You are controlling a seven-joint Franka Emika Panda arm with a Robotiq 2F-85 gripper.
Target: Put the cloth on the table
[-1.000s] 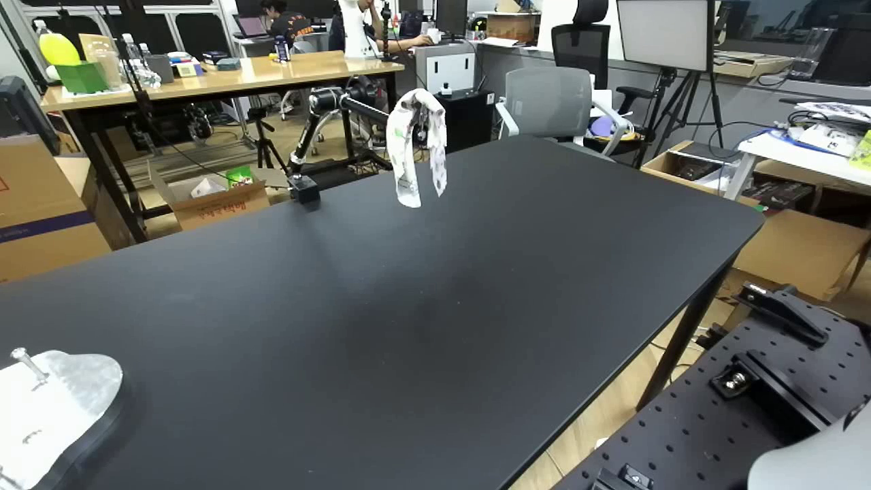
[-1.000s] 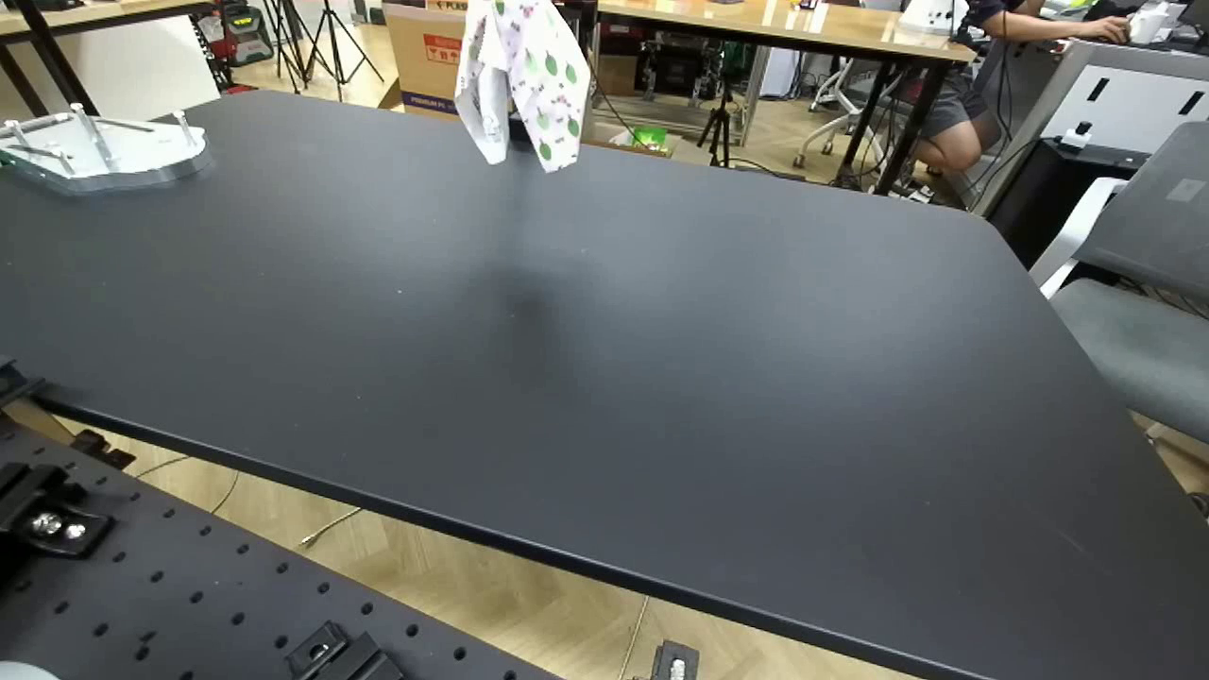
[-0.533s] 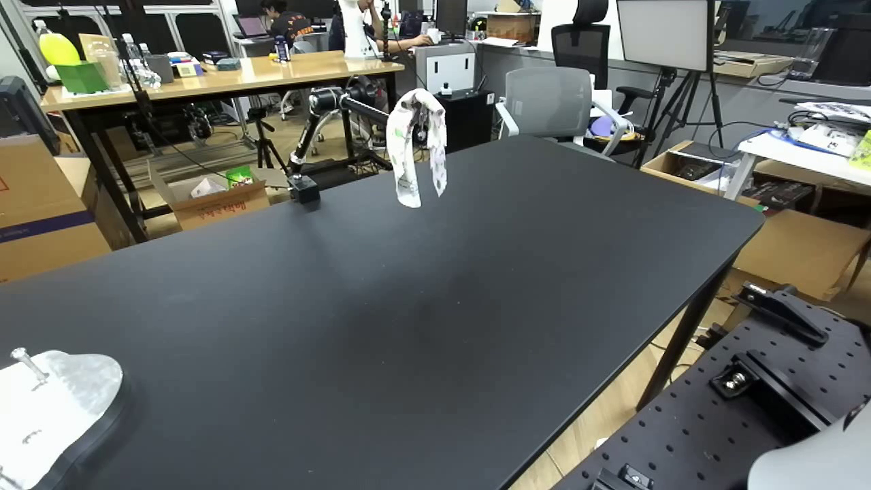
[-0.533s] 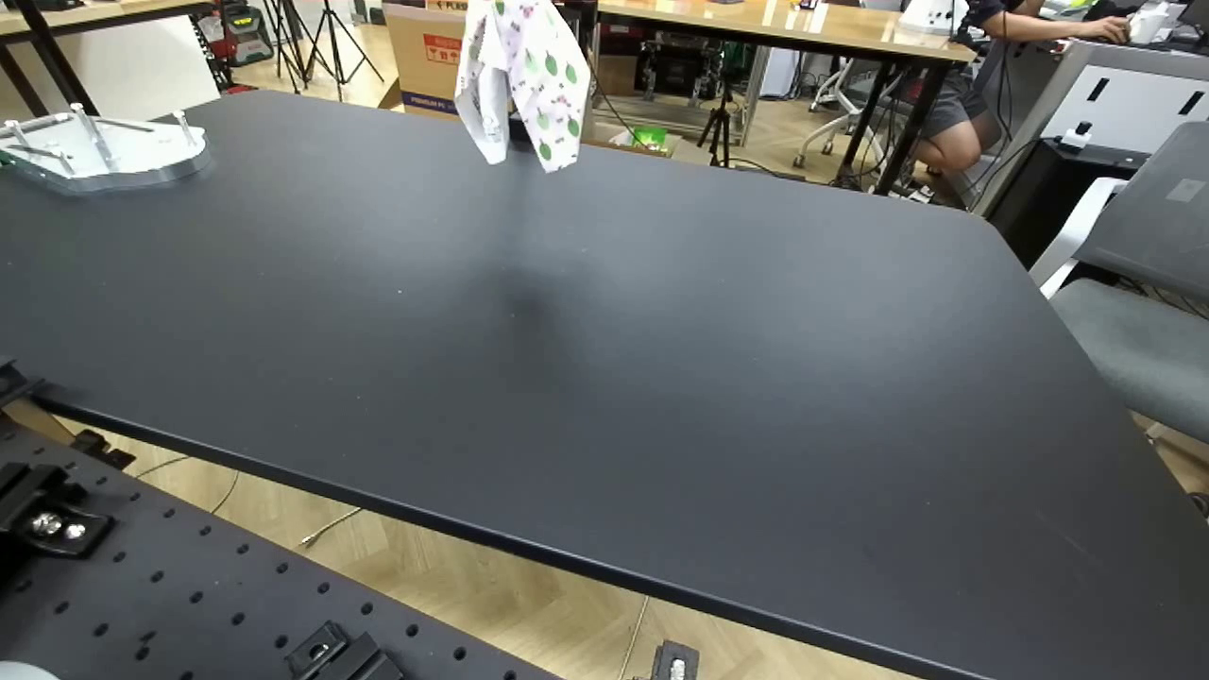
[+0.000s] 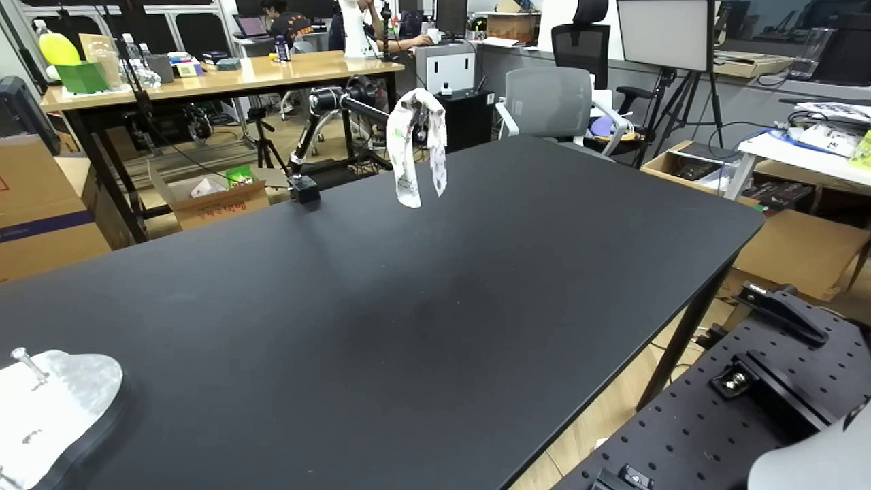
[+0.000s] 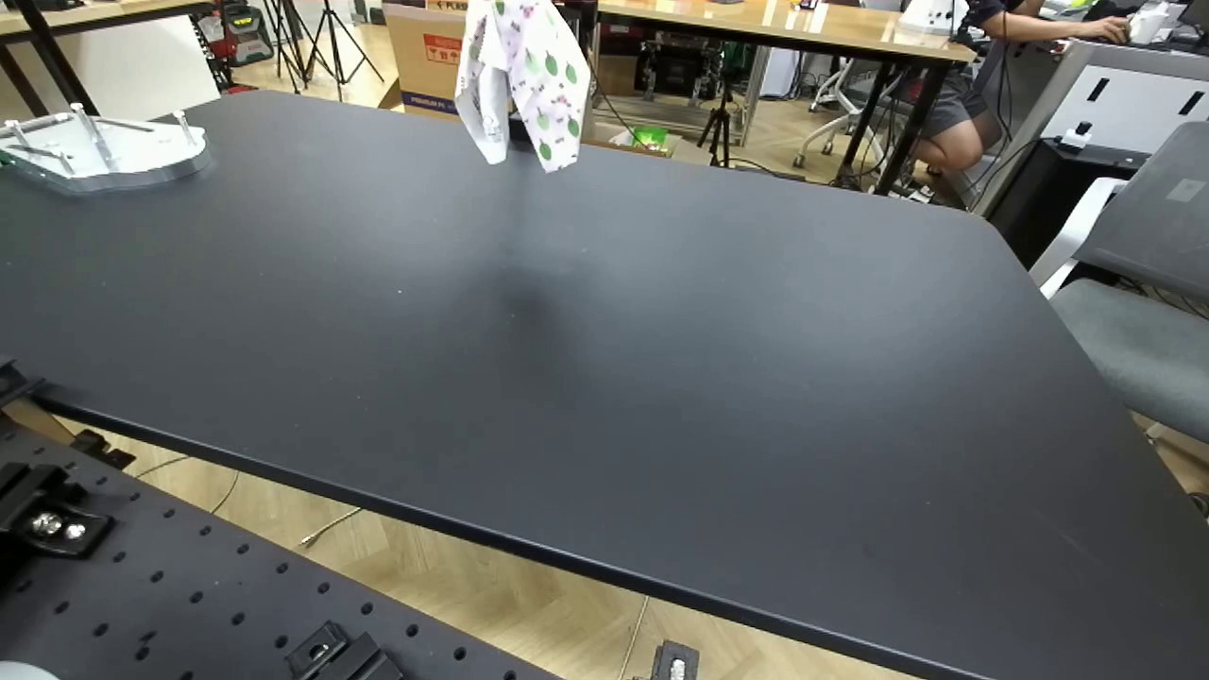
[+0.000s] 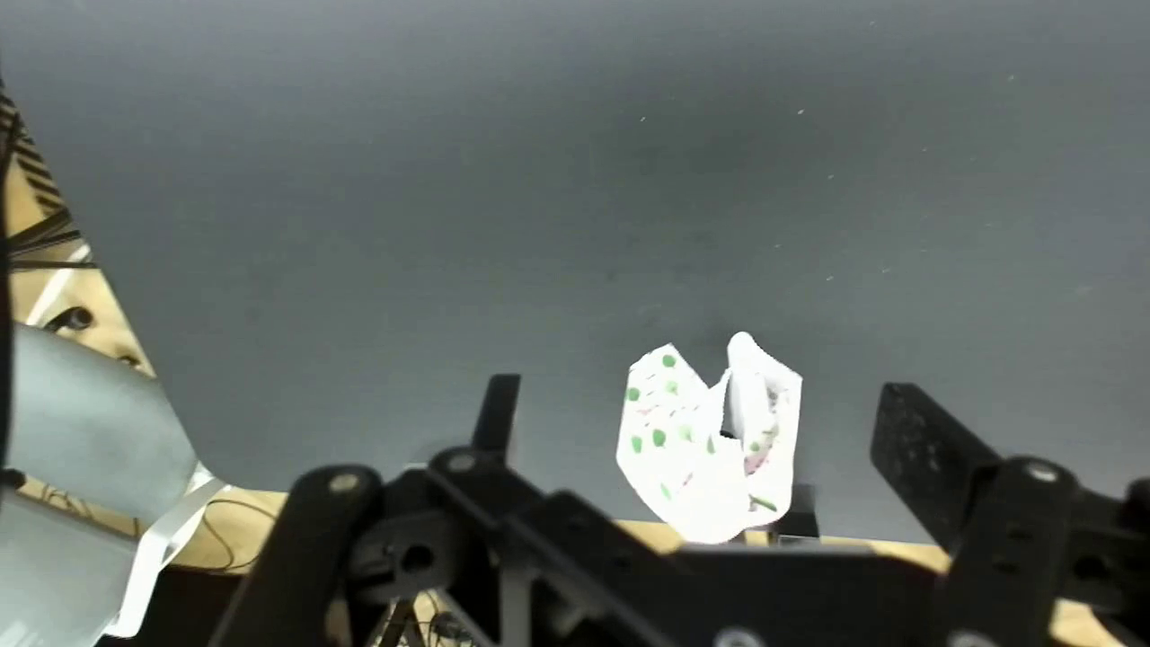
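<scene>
A white cloth with green and pink prints hangs folded over a black jointed arm stand at the table's far edge. It shows in both exterior views and in the wrist view. Its lower ends hang above the black table, apart from its top. My gripper shows only in the wrist view. Its two fingers are wide apart with nothing gripped. The cloth appears between the fingers in that view, untouched by them. How far off it is, I cannot tell. The gripper is out of both exterior views.
A white, rounded board with metal pegs lies at one end of the table. A black perforated mounting plate runs along the near side. A grey chair stands by the far corner. The stand's base sits on the table edge.
</scene>
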